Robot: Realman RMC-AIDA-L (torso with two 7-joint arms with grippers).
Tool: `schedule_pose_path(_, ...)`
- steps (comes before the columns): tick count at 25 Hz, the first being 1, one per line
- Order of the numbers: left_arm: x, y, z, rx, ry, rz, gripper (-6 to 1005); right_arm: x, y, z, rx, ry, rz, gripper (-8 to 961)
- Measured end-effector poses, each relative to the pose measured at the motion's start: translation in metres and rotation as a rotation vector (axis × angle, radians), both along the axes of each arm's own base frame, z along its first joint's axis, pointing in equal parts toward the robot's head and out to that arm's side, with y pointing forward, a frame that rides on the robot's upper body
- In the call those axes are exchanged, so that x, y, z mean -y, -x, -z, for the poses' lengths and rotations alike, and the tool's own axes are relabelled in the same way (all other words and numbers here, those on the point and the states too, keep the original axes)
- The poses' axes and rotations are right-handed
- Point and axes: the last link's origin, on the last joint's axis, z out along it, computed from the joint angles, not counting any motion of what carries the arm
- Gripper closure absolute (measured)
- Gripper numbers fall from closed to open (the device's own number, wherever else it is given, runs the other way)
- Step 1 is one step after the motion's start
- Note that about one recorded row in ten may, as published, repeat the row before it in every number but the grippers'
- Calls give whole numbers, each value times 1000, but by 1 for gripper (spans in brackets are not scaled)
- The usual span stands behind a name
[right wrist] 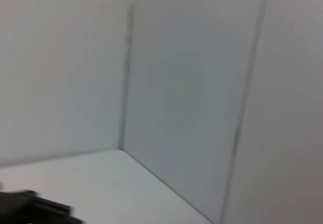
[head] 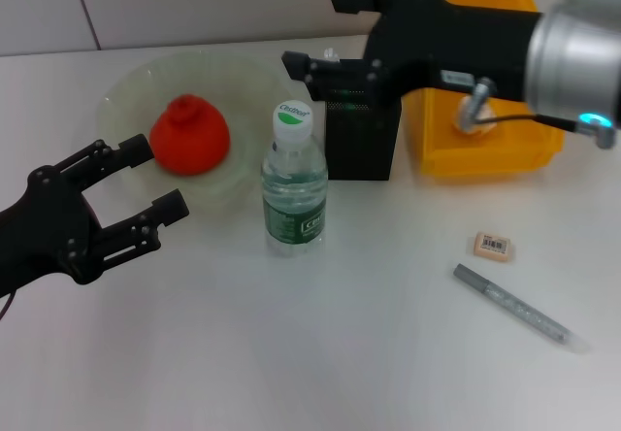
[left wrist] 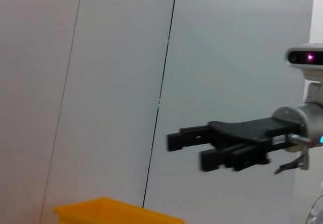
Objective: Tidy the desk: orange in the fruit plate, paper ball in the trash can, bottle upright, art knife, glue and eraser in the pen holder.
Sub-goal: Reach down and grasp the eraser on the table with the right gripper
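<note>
1. Head view: the right gripper [head: 325, 31] hung at upper centre of the frame, directly over the pen holder [head: 364, 140], its fingers spread and nothing visible between them. The eraser [head: 494, 247] and the grey art knife [head: 519, 308] lay on the desk [head: 310, 353] at lower right, well apart from that gripper. Judged risk: when the arm came away toward them, it could clip the holder's rim or brush the bottle [head: 294, 183], which stood upright just left of the holder, and topple it.

2. Head view, continued: the left gripper [head: 146, 179] sat at lower left, fingers spread and empty, near the fruit plate [head: 126, 91], in which the orange [head: 189, 138] lay. A white paper ball [head: 475, 118] showed in the trash can [head: 505, 159] at upper right. No glue could be made out.

3. Left wrist view: the right gripper [left wrist: 184, 148] appeared at centre right against the wall, fingers apart, above the trash can [left wrist: 101, 209] corner at the lower edge.

4. Right wrist view: only wall and bare surface showed, with a dark blurred shape at lower left that could not be identified; no task item was visible.
</note>
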Motion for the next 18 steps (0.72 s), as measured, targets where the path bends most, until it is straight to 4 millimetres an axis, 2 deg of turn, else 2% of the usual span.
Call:
schedule_pose_path(5,0,2,2,0,-1,-11,209,15,-8,-20,-87,86,-43,170)
schedule_pose_path(9,2,3,2,0,-1,-17,209,25,-25,-42,-139,151,-18,170)
schedule_pose_path(18,2,3,2,0,-1,-20,209,37,-55,-63,-176,246,73,170)
